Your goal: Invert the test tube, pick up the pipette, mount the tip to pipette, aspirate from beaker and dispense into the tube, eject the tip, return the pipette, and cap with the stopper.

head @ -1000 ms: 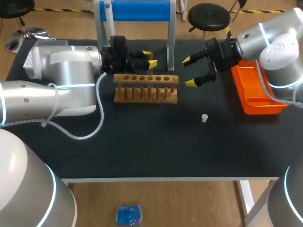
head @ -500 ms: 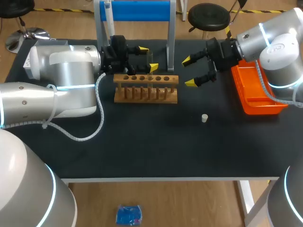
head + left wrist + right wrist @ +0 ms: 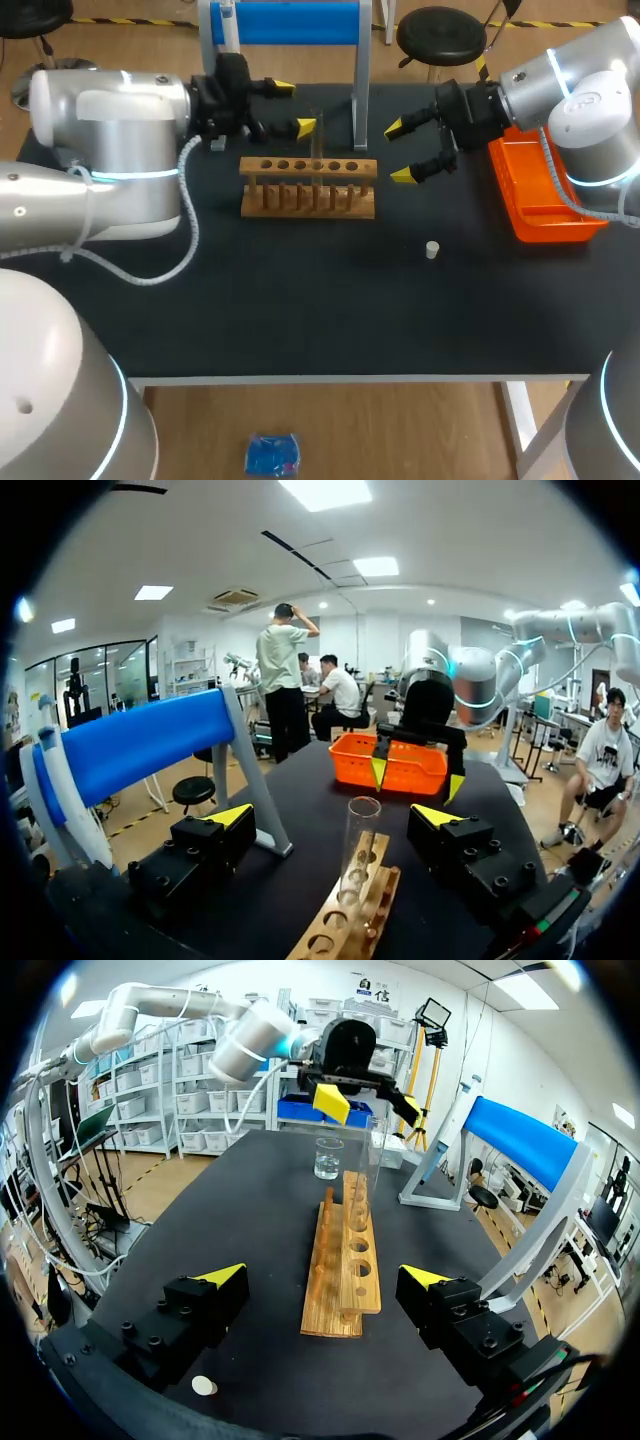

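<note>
On the table (image 3: 300,310), stopper (image 3: 431,249), outside the left wrist view

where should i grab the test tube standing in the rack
I'd take the test tube on the bare glass above the wooden rack, coming in level from the side, one end effector finger on each side. It stands upright, lower part sunk in a hole; only the upper length is free.

Open tabletop (image 3: 300,310) fills the lower frame, bar a stopper (image 3: 432,250). Upper middle, rack (image 3: 308,190), tube (image 3: 318,135) and stand post (image 3: 361,60) crowd together.
</note>
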Robot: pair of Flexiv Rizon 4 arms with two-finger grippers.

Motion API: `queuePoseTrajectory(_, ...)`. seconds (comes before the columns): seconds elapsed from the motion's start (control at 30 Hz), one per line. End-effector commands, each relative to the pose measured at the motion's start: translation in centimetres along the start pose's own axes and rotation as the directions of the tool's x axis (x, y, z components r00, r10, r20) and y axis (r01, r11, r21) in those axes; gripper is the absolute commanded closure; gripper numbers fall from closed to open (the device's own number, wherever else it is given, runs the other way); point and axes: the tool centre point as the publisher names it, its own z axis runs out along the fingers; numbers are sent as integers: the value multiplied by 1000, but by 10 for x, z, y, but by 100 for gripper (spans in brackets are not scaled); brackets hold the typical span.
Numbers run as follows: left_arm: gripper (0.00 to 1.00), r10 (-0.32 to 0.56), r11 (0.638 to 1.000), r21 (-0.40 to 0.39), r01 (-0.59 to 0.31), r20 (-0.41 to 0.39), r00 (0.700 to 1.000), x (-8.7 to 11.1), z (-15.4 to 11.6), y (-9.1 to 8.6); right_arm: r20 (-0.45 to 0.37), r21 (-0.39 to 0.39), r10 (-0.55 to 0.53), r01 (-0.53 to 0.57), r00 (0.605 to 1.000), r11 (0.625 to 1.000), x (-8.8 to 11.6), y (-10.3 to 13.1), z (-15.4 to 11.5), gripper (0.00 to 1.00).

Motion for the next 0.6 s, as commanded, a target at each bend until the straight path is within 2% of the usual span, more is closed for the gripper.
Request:
queuePoseTrajectory(0.03, 0, -3, 1000, -14, 3, 0, 1000, 4, -47, -8, -3, 4, 1, -1, 1000, 1000, 0, 1, -2, 0)
queuePoseTrajectory(0.13, 0, -9, 1000, -13, 9, 11, 1000, 4, -69, -9, -3, 4, 1, -1, 1000, 1000, 0, 1, -2, 0)
queuePoseTrajectory(0.3, 0, -30, 999, -32, 33, 86, 996, 2, -107, -4, -3, 4, 1, -1, 1000, 1000, 0, 1, -2, 0)
queuePoseTrajectory(0.47, 0, -50, 996, -60, 60, 153, 987, -3, -144, 12, -3, 4, 1, -1, 1000, 1000, 0, 1, -2, 0)
queuePoseTrajectory(0.6, 0, -62, 996, -52, 75, 215, 975, -7, -167, 26, -3, 4, 1, -1, 1000, 1000, 0, 1, -2, 0)
